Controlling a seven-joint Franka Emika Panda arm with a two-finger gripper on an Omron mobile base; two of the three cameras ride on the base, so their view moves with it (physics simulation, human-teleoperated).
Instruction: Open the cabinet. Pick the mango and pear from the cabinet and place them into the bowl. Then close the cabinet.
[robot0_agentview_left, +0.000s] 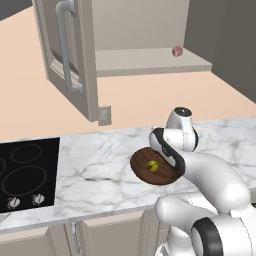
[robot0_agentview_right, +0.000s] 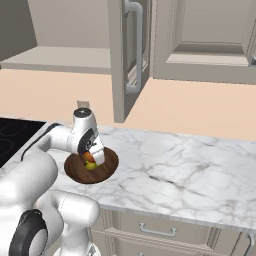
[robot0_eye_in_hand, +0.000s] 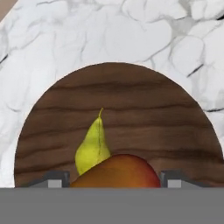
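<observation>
The dark wooden bowl (robot0_agentview_left: 145, 170) (robot0_agentview_right: 107, 162) (robot0_eye_in_hand: 131, 100) sits on the marble counter below the cabinet. A yellow-green pear (robot0_agentview_left: 152, 166) (robot0_eye_in_hand: 92, 146) lies in it. My gripper (robot0_eye_in_hand: 114, 180) (robot0_agentview_right: 93, 154) hangs low over the bowl, shut on the red-orange mango (robot0_eye_in_hand: 118, 171) (robot0_agentview_right: 89, 157), which fills the gap between the fingertips (robot0_eye_in_hand: 56, 178) and is at or just above the bowl's floor, beside the pear. The cabinet (robot0_agentview_left: 150, 60) stands open: its left and right doors are both swung out towards me.
A small reddish fruit (robot0_agentview_left: 177, 51) rests on the cabinet shelf at the right. A black cooktop (robot0_agentview_left: 25, 175) lies at the counter's left end. A wall outlet (robot0_agentview_left: 104, 115) sits under the open cabinet, whose lower edge hangs above the counter behind the bowl.
</observation>
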